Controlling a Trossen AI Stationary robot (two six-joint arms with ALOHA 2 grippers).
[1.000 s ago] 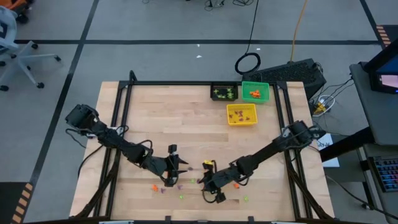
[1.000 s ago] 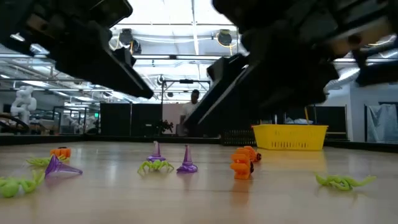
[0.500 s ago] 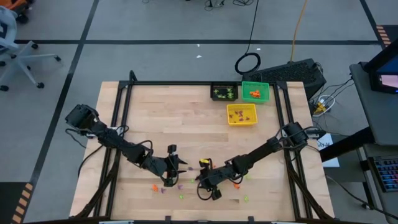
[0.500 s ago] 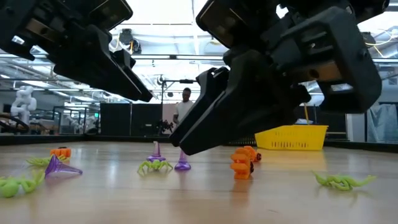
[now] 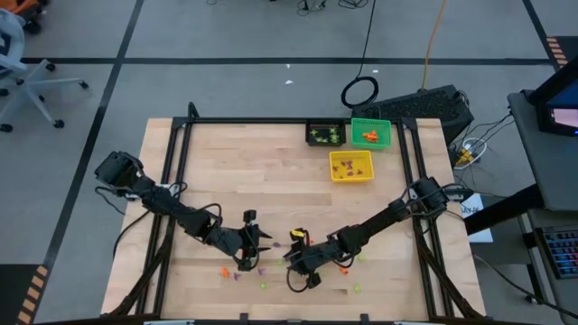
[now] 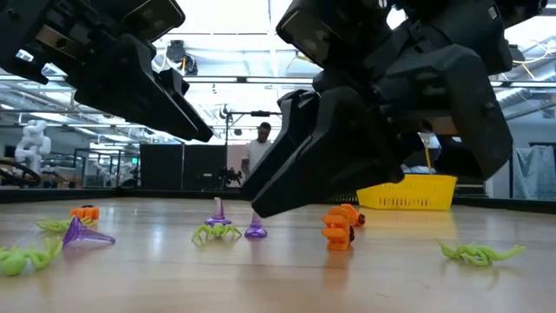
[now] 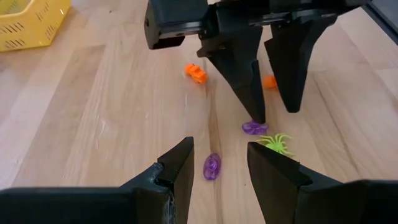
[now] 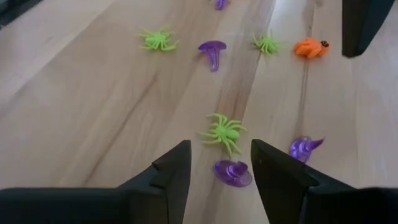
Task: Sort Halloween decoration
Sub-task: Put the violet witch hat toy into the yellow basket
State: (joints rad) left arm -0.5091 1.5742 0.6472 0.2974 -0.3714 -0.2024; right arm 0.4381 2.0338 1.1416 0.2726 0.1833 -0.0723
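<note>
My right tool hangs released over a purple hat trinket on the counter: light, stiff, slippery plastic, best pinched across its brim.

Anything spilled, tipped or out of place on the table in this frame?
Nothing is damaged. One purple trinket lies on its side near the green spiders, and loose trinkets remain scattered at the table's near edge, far from the yellow bin: unsorted rather than spilled.
</note>
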